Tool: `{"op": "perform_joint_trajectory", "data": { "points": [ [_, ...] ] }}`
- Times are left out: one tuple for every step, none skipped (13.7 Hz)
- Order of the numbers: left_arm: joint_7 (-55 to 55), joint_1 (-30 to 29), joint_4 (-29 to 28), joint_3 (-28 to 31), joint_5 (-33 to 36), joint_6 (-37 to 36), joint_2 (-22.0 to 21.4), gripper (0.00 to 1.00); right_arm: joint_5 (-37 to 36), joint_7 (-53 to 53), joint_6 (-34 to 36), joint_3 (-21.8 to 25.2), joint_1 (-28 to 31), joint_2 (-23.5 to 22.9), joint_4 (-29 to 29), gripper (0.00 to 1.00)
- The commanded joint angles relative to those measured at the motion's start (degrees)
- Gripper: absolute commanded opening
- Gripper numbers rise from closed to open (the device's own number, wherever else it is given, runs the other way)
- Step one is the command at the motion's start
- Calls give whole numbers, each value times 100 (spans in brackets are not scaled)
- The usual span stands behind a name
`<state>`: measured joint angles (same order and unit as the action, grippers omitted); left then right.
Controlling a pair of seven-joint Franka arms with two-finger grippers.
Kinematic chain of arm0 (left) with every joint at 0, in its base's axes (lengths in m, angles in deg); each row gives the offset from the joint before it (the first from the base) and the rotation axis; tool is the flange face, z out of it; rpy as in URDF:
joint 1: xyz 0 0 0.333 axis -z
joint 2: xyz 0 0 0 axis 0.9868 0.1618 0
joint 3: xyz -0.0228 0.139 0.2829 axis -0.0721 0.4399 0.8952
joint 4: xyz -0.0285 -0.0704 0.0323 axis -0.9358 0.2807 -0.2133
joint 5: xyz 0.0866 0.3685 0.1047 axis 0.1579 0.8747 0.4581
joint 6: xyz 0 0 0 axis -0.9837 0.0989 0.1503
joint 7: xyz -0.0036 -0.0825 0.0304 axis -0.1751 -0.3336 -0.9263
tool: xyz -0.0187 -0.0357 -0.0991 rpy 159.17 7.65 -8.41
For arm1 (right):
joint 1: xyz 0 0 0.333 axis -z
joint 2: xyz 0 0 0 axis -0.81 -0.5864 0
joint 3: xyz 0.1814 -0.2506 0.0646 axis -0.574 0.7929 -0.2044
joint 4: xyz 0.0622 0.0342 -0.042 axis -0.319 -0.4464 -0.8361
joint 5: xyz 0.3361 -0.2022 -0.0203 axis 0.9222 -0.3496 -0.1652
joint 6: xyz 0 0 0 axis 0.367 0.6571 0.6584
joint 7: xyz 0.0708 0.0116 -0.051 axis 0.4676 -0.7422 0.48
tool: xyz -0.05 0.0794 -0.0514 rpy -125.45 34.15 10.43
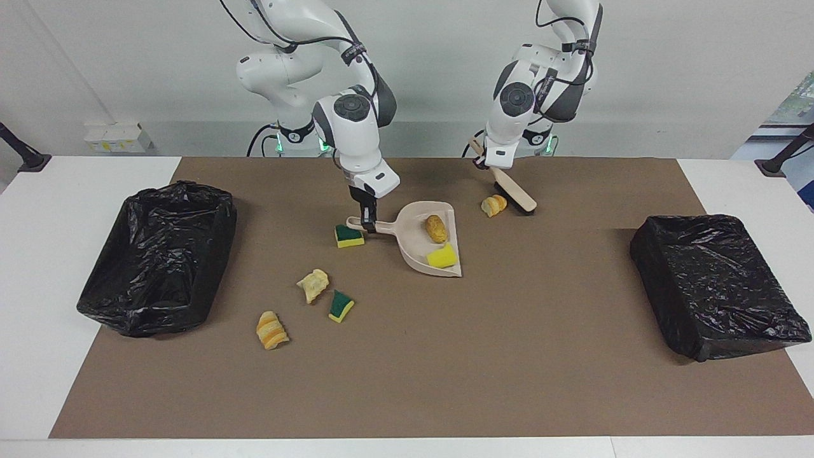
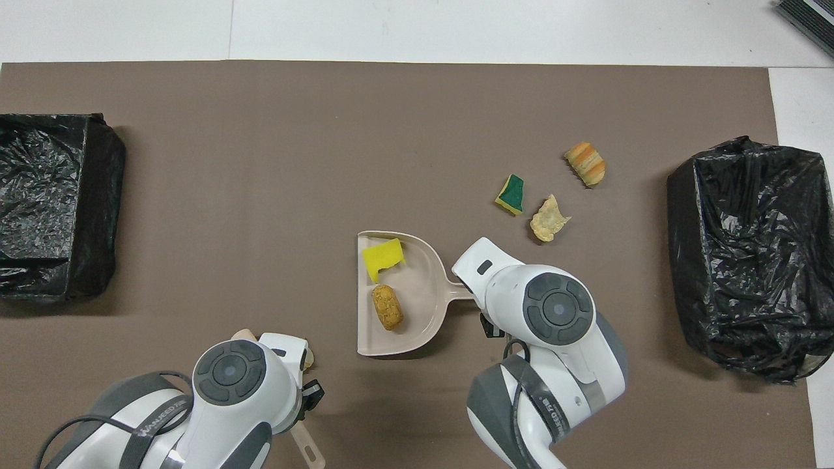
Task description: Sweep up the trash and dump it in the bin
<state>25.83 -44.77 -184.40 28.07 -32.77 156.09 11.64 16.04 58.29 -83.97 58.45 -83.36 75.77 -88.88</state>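
We count seven scraps of trash. Two sit in the beige plastic dustpan (image 1: 416, 245): a plain yellow sponge bit (image 1: 442, 256) and a tan bread lump (image 1: 436, 228). A green-topped sponge bit (image 1: 349, 236) lies on the mat touching the dustpan handle. Farther from the robots, toward the right arm's end, we see a pale pastry flake (image 1: 313, 284), another green-topped sponge piece (image 1: 341, 306) and a striped golden croissant bit (image 1: 271, 330). A small golden pastry piece (image 1: 493, 205) lies near the robots, just beside the beige black-bristled brush (image 1: 512, 189). The right gripper (image 1: 368, 224) pinches the dustpan handle. The left gripper (image 1: 481, 159) is clamped on the brush handle, brush tilted, bristles by the mat. Two black-bagged bins (image 1: 158, 254) (image 1: 715, 283) stand at the ends of the brown mat (image 1: 509, 356).
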Motion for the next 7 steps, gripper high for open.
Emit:
{"op": "perform_joint_trajectory", "data": {
  "points": [
    [61, 240, 612, 8, -16, 667, 856, 0, 163, 174, 14, -32, 8, 165, -154, 0],
    [113, 267, 945, -10, -16, 809, 1164, 0, 163, 174, 14, -32, 17, 165, -154, 0],
    [236, 371, 1323, -10, -34, 846, 1445, 0, 163, 191, 5, -32, 8, 165, -154, 0],
    [472, 468, 1596, -10, -34, 872, 1622, 0, 154, 218, -21, -32, 17, 156, -146, 0],
    [866, 582, 1712, -19, -34, 985, 1667, 0, 154, 253, -39, -32, 17, 156, -145, 0],
    [1174, 801, 1722, -10, -51, 1117, 1668, 0, 154, 262, -39, -32, 43, 156, -145, 0],
    [1247, 960, 1748, -10, -51, 1249, 1668, 0, 154, 271, -21, -32, 69, 156, -145, 0]
  ]
}}
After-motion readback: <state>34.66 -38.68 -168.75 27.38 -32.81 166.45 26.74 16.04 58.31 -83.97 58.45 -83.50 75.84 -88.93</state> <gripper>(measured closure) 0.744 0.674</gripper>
